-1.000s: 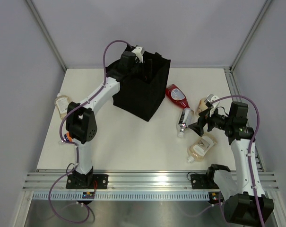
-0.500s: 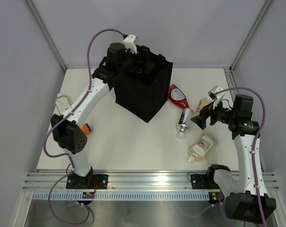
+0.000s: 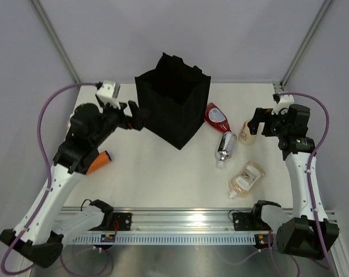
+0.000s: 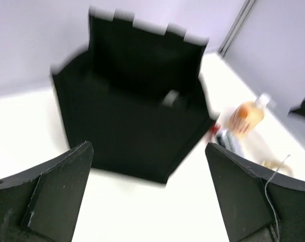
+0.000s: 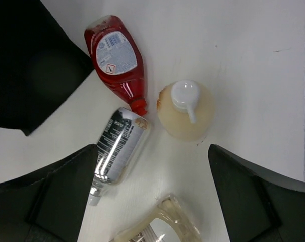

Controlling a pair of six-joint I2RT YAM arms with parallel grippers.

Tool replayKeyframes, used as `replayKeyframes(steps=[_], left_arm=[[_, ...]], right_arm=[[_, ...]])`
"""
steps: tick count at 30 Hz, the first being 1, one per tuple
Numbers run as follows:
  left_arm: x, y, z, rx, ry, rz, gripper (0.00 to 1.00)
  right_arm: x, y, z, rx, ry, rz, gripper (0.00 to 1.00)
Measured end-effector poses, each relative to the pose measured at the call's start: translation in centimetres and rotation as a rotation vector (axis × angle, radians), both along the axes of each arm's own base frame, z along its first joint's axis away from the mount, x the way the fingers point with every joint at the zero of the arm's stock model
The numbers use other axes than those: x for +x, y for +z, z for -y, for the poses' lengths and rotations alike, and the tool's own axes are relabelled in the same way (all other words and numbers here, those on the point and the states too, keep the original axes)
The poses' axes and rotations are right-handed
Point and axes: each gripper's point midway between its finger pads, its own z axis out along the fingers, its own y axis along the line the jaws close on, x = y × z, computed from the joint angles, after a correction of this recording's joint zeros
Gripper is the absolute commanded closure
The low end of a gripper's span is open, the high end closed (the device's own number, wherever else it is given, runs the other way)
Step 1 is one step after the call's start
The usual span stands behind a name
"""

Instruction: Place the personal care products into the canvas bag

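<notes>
The black canvas bag (image 3: 173, 101) stands upright at the back centre, and shows blurred in the left wrist view (image 4: 132, 101). My left gripper (image 3: 136, 117) is open and empty just left of the bag (image 4: 147, 201). A red squeeze bottle (image 3: 216, 117), a silver tube (image 3: 225, 147), an upright amber bottle with a white cap (image 3: 247, 133) and a flat amber bottle (image 3: 246, 179) are right of the bag. My right gripper (image 3: 259, 125) is open and empty above them. In its view (image 5: 152, 196) I see the red bottle (image 5: 117, 55), the tube (image 5: 119, 143), the capped bottle (image 5: 186, 111) and the flat bottle (image 5: 157, 227).
An orange object (image 3: 99, 163) shows partly under my left arm at the table's left. Metal frame posts stand at the back corners, and a rail runs along the right edge (image 3: 284, 104). The bag's corner (image 5: 26, 65) is close to the red bottle.
My left gripper has pulled back from over the bag's opening to its left side. My right gripper has moved from beside the silver tube to above the upright amber bottle.
</notes>
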Motion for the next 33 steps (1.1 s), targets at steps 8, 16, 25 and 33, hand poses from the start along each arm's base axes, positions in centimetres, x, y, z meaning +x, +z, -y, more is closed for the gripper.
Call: replayKeyframes(steps=[8,16,25,33], left_arm=[[-4.7,-12.7,-3.4,0.107,0.061,-0.222,0.01],[-6.2,-14.9,-3.1,0.060,0.037,-0.283,0.01],[-7.7,-15.5,-2.2,-0.037,-0.004,-0.307,0.01],[-8.2,-15.4,-1.4,-0.089,-0.043,-0.321,0.01]], right_arm=[[2.9,-6.3,1.3,-0.168,0.153,-0.151,0.01],[4.4,-8.9,1.5,-0.245,0.286,-0.215,0.01],[6.1,-11.6,1.9,-0.254,0.326,-0.280,0.00],[6.7,-13.3,2.1,-0.248,0.331,-0.306,0.01]])
